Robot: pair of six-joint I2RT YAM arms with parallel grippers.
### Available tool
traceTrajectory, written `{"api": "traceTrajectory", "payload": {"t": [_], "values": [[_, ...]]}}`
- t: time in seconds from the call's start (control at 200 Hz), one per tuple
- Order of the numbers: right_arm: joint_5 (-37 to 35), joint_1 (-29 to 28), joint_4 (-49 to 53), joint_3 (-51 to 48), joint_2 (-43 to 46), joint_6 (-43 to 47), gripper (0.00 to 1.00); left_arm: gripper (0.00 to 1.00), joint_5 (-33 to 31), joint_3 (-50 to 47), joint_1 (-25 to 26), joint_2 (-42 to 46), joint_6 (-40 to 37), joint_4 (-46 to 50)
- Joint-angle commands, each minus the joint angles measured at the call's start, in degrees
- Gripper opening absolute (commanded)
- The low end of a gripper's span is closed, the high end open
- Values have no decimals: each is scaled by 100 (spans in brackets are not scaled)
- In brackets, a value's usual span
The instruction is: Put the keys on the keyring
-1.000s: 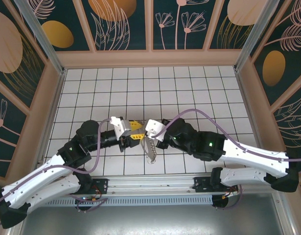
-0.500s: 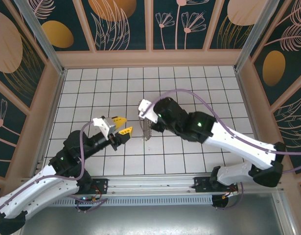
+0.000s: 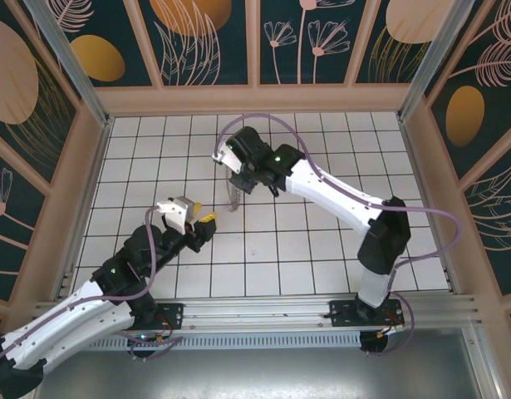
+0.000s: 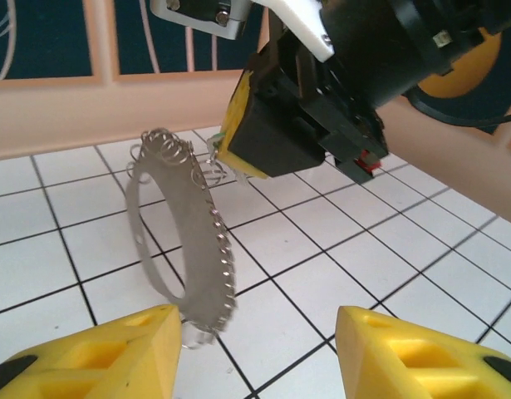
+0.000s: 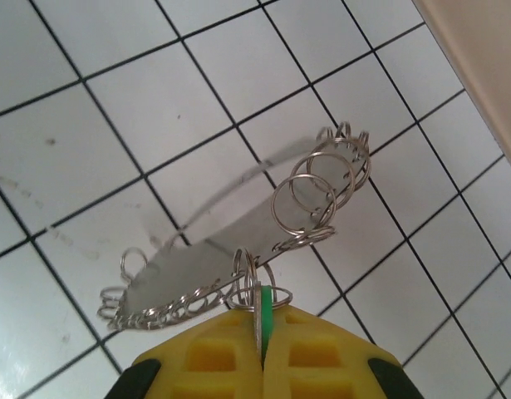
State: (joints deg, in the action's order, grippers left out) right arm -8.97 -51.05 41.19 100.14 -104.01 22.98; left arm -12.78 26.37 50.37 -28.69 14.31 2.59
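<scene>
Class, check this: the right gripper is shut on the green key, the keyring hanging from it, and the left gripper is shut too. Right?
No: the left gripper is open, its yellow fingers wide apart in the left wrist view. The right gripper is indeed shut on the key, with the keyring hanging.

Right arm [image 3: 321, 187] stretches far forward with right fingers [image 5: 209, 366] pinched together; left fingers [image 4: 409, 357] stand apart

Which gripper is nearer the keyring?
The right gripper: its jaws are shut on the key at the keyring rim. The left gripper stands open, a gap away.
</scene>
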Motion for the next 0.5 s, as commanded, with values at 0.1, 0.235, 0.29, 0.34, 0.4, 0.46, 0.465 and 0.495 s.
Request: {"api": "traceTrajectory", "payload": {"t": [0.1,0.235,0.29,0.34,0.4,0.46,0.465,0.495], "values": [[783,229,-513,874,-859,-370,0,52,-501,-188,-9,343,355,285],[1164,345,-819,879,-1201,-535,0,51,-722,-224,-4,653,532,463],[1204,384,-854,813,-1249,-594,0,51,-769,-270,-1,806,572,486],[1221,427,-901,657,-1207,-657,0,51,-791,-298,-3,916,568,493],[1269,487,-1034,312,-1070,-743,0,51,-819,-313,-1,978,545,473],[1284,546,-1194,-119,-864,-881,0,51,-794,-324,-3,967,498,409],[1284,549,-1211,-162,-848,-895,0,51,-791,-325,-2,964,492,400],[1267,581,-1308,-411,-714,-1000,0,51,-746,-338,-5,931,465,342]]}}
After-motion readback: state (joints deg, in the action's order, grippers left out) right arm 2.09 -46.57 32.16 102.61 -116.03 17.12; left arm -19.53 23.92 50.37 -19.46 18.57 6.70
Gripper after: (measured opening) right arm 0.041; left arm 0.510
